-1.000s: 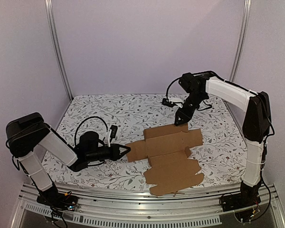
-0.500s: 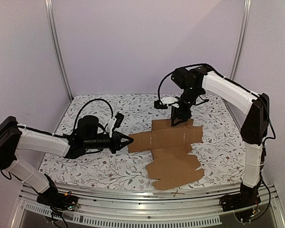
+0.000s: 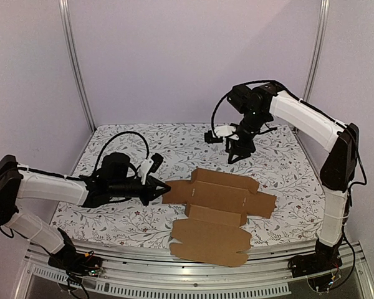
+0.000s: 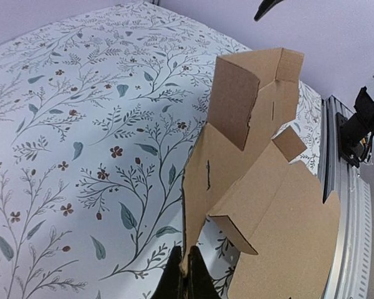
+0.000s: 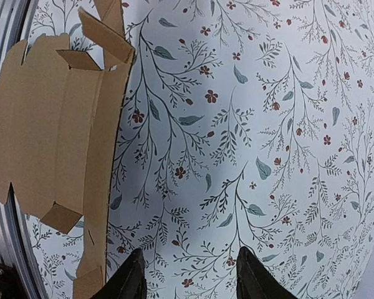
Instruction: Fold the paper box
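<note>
My left pincer point(image 3: 163, 185) was clamped on the left-hand edge of the paper box point(image 3: 218, 208), fingers pressed together on the cardboard at the bottom centre of the left wrist view. The box lay in the lower centre of the overhead frame on the flowered desk point(image 3: 124, 149), mostly spread open, its nearest panel reaching toward the bottom edge. From my left wrist, the sheet rose away from the grip toward the upper right, bent along its creases, one flap standing up at the far end. I judged that holding it by that thin edge was meant to anchor and tilt the sheet so the creases could be worked.

My right pincer point(image 3: 236, 156) hung with its fingers apart over bare cloth, right of centre and above the box in the overhead frame, touching nothing. In its own view the cardboard sat along the left edge, well apart from the fingers, probably so it could come down on the far panel.
</note>
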Tool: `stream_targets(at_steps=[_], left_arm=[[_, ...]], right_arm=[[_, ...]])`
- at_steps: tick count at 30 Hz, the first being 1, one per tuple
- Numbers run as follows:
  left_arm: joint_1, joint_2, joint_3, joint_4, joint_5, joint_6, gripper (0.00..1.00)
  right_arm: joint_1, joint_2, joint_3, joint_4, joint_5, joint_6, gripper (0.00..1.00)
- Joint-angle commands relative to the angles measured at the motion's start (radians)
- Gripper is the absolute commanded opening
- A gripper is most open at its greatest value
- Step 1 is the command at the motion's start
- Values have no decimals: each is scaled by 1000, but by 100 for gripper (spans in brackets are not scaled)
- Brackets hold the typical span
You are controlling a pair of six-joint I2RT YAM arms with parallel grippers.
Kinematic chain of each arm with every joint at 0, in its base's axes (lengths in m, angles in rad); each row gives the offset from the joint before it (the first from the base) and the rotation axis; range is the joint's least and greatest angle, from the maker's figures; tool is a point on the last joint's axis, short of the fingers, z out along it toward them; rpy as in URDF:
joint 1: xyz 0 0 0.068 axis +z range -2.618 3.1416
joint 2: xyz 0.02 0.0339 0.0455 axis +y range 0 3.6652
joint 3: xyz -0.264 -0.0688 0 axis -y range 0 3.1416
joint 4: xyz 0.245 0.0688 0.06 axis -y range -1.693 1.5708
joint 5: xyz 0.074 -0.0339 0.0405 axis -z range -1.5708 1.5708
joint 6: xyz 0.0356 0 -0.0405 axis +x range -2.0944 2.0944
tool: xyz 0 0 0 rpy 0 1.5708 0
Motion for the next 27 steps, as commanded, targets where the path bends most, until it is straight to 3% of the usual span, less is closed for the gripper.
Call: stream_targets(at_steps=[1, 11, 21, 27], left_arm=[[5, -23, -8, -29, -43, 42, 0], [5, -32, -17, -27, -100, 45, 0], [5, -56, -33, -4, -128, 46, 0], [5, -59, -37, 1, -141, 45, 0]], right_arm=[[13, 14, 6, -150, -64, -17, 48], [13, 15, 11, -228, -145, 109, 50], [14, 7, -144, -172, -93, 182, 52], [14, 9, -159, -153, -62, 206, 47]])
